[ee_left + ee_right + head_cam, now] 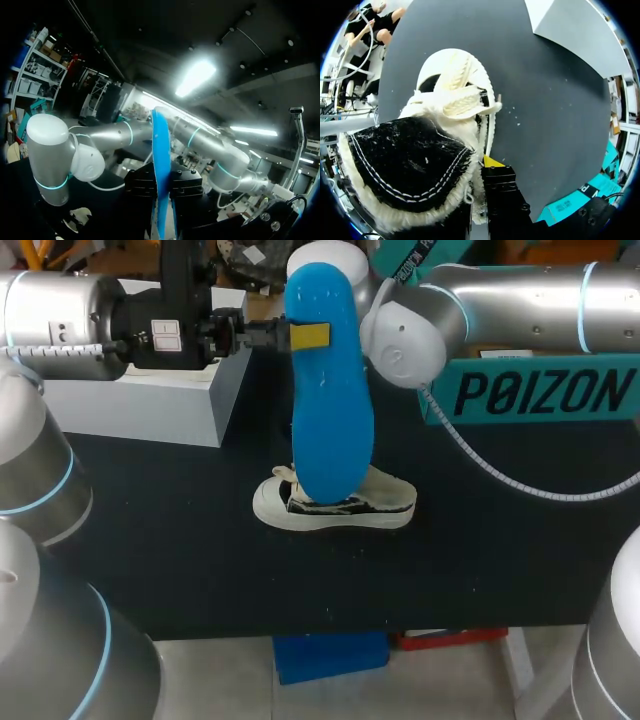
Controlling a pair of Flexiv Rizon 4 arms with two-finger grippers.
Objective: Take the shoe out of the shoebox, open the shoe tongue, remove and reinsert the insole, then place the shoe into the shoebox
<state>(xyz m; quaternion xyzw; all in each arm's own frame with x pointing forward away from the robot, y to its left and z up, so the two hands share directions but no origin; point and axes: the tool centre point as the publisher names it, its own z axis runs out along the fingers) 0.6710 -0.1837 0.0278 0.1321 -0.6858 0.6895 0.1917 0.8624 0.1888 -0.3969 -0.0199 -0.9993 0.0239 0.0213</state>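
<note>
Insole [330,390], smooth blue oblong, above fleece-lined shoe [352,511]

In the head view, the upright blue insole [330,390] hid the middle of the shoe [385,510], and the right arm [500,300] covered part of the teal shoebox [540,390] (its far side was out of sight). In the left wrist view, the insole's lower end ran off the edge, and the yellow tips of the left gripper [163,195] could not be made out. In the right wrist view, the shoe's heel was cut off.
</note>
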